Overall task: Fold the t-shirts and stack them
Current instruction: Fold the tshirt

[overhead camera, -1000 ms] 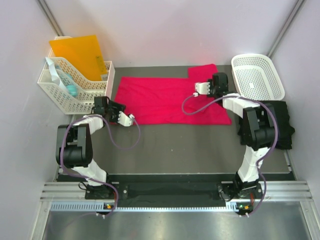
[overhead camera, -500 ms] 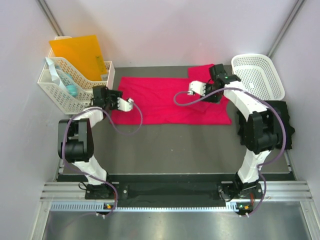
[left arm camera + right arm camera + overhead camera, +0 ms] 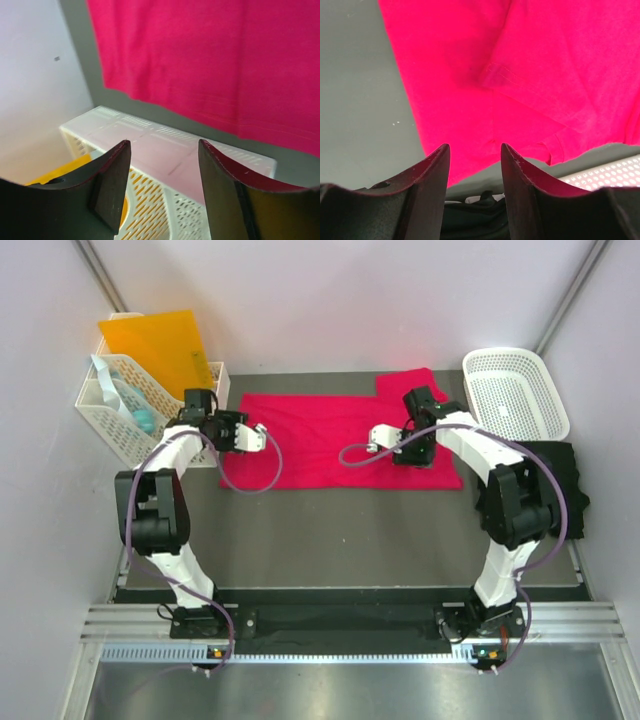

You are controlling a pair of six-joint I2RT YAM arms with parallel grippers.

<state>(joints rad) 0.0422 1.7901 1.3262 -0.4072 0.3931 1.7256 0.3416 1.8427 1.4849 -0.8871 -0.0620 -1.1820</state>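
Grey worktop (image 3: 330, 540). The red t-shirt (image 3: 320, 435) lies spread flat across its far half, with one sleeve (image 3: 405, 383) poking toward the back. The black t-shirt (image 3: 572, 502) is bunched at the right edge beside the right arm and is not yet folded. White basket (image 3: 470, 365) at far right, lattice bin (image 3: 115, 425) at far left. Left hand (image 3: 255, 437) is at the red shirt's left edge and right hand (image 3: 378, 438) is over its right part. Both are spread, with nothing between the fingers. Risks, as I judge them: the left hand is close to the bin and could knock it. The right arm's cable (image 3: 350, 455) hangs over the cloth and may drag it. A pinch at the doubled sleeve could take one layer only and skew the fold. The overhead view gives the whole layout. Only the right wrist view shows the sleeve overlap and the black cloth beyond it. Only the left wrist view shows the hem stitching and how near the bin is.
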